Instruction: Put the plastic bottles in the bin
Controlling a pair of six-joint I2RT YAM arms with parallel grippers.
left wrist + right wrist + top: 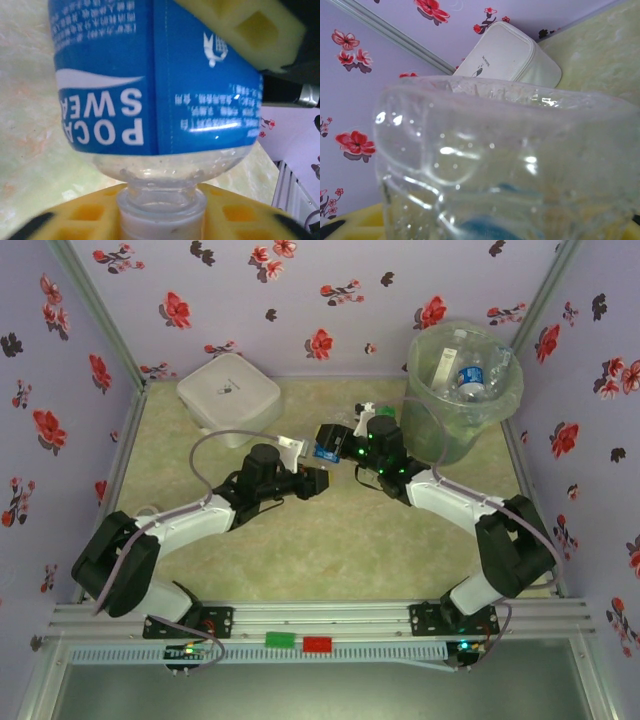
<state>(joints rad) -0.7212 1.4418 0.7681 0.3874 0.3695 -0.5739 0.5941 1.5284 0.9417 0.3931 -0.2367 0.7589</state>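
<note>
Lilac walls (300, 280) printed with red flowers close in a pale green marbled table (330, 550). Two robot arms meet over a single bottle (325, 452) just toward 12 o'clock of the table's centre.

Seen from the left wrist, the left gripper (162, 212) is clamped on the neck of the bottle (150, 75). Its yellow pads (85, 215) press in on either side of the white cap, and the blue label with white lettering reads upside down above them.

Seen from the right wrist, the right gripper (485, 231) grasps the clear body of the bottle (495, 165). The dimpled base sits right against the lens, with yellow showing at both lower corners. One of its pads (240, 30) lies flat on the label at 2 o'clock in the left wrist view.

From above, the left gripper (312, 472) reaches in from 8 o'clock and the right gripper (343, 447) from 4 o'clock.

The bin (440, 435) stands at 1 o'clock on the table, just behind the right arm, its clear liner folded over the rim. One bottle in the bin (470, 375) is clear with a blue label.

A white lidded box (228, 395) sits at 11 o'clock, well apart from the bin, and shows in the background (510, 50) behind the held bottle. A green tag (280, 640) and a red tag (318, 644) lie on the metal rail at 6 o'clock, between the arm bases.
</note>
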